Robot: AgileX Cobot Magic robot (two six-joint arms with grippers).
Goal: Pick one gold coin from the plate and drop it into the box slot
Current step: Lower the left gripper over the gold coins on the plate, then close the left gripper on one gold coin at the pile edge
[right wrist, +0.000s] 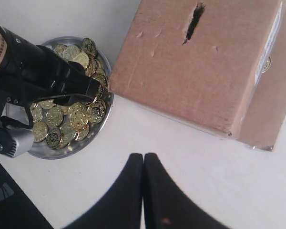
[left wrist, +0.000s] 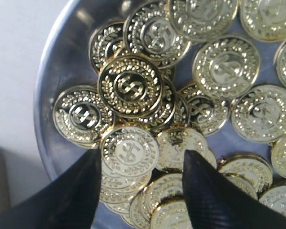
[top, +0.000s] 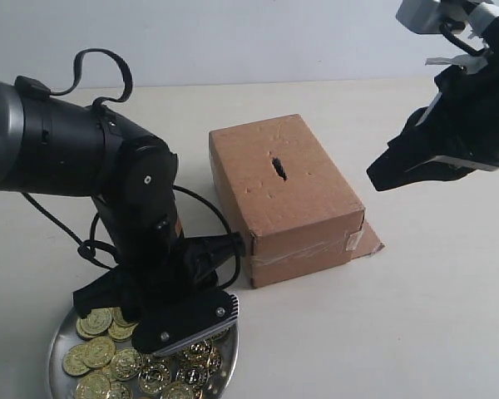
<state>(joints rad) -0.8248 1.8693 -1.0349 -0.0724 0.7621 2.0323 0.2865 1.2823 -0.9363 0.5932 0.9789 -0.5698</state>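
Spread, the left tool (left wrist: pixel 143 155) straddled a thin, stiff, probably slippery round gold coin (left wrist: pixel 128 145) in the shiny silver plate (left wrist: pixel 55 62), likely best pinched edgewise.

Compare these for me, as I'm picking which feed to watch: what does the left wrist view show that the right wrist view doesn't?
Only the left wrist view: the dollar signs embossed on the gold coins, and the clear gap between the fingertips of the left gripper over them. Only the right wrist view: the box, the box slot and the shut right gripper. Both: the plate with its heap of coins.
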